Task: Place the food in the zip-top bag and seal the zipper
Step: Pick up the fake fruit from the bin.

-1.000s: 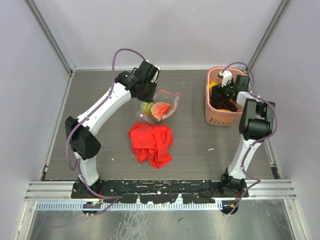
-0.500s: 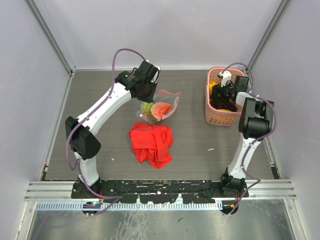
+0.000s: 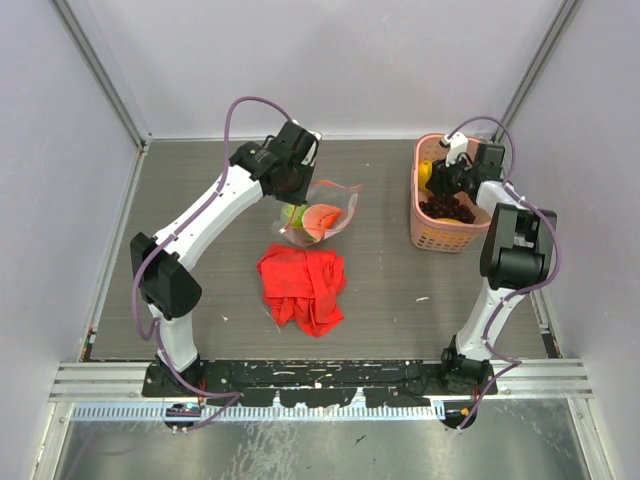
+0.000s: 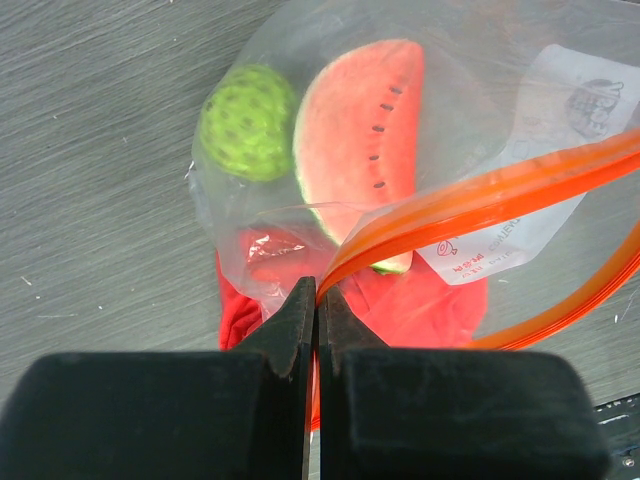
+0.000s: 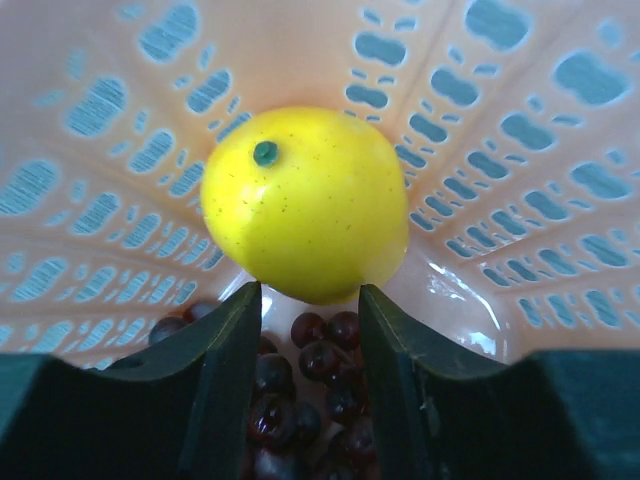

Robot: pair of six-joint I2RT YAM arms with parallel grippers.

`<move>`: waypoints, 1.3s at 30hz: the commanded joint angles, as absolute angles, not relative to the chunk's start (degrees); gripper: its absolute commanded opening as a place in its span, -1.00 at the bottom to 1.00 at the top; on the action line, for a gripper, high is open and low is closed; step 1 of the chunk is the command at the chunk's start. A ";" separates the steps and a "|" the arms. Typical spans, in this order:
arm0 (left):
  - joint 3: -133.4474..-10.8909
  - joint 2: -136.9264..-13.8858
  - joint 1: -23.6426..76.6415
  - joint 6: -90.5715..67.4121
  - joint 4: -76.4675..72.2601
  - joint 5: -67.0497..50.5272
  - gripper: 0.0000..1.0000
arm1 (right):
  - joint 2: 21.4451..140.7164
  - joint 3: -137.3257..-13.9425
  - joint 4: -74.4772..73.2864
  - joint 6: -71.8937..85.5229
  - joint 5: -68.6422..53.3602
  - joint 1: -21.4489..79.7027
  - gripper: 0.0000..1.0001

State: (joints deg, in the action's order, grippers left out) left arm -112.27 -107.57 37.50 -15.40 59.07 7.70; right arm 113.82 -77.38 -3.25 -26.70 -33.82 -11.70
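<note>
The clear zip-top bag [image 3: 335,205] lies at mid-table with its mouth open. It holds a watermelon slice [image 4: 358,130] and a green fruit [image 4: 248,122]. My left gripper [image 4: 319,290] is shut on the orange zipper [image 4: 500,190] at one end of the bag's mouth; it also shows in the top view [image 3: 298,190]. My right gripper [image 5: 310,295] is open inside the pink basket [image 3: 415,215], with its tips just short of a yellow fruit [image 5: 305,200]. A dark grape bunch [image 5: 300,400] lies under the fingers. The orange fruit shows at the front end of the basket.
A crumpled red cloth [image 3: 303,287] lies in front of the bag and partly under it. The basket stands at the right rear of the table, close to the right wall. Its slatted wall [image 5: 520,120] surrounds the right gripper.
My right gripper has risen a little inside the basket and partly closed, by the yellow fruit. The left arm and bag have not moved.
</note>
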 commanded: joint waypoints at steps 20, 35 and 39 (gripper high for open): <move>-114.09 -107.14 37.44 -14.51 58.57 7.43 -1.00 | 117.89 -80.57 1.31 -26.18 -33.37 -11.86 1.00; -114.86 -108.36 37.38 -14.50 59.05 7.14 -1.00 | 119.66 -84.11 1.64 -25.94 -40.86 -11.78 0.91; -114.67 -108.33 37.39 -14.52 59.06 7.24 -1.00 | 120.23 -84.91 3.24 -23.75 -42.18 -11.91 0.83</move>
